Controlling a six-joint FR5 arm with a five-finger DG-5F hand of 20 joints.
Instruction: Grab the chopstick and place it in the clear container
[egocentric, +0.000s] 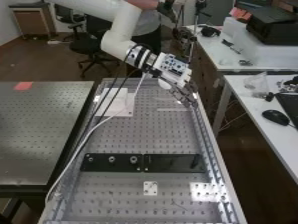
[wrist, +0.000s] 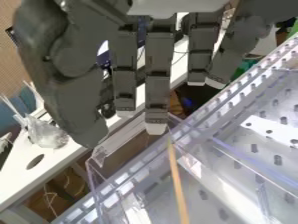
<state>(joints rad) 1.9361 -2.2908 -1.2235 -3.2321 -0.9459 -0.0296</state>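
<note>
one arm (egocentric: 122, 32), one hand (egocentric: 184, 95), one chopstick (wrist: 176, 180), two black plates (egocentric: 169, 163), one mouse (egocentric: 275, 117)

Bars (egocentric: 174, 162): across perforated bench (egocentric: 126, 137)
Small plate (egocentric: 150, 188): before bars
Mouse (egocentric: 275, 117): on right-hand desk (egocentric: 245, 96)
Chopstick (wrist: 177, 182): near bench rail (wrist: 234, 91)

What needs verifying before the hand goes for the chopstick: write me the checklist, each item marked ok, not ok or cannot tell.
1. Hand open, fingers straight: ok.
2. Chopstick in sight, one end close to a fingertip: ok.
3. Chopstick gripped: not ok, nothing curls round it.
4. Fingertip touching that end: cannot tell.
5. Chopstick lying between thumb and fingers: not ok, it extends beyond the fingertips.
6. Container's opening located: cannot tell, the clear edges overlap.
</note>
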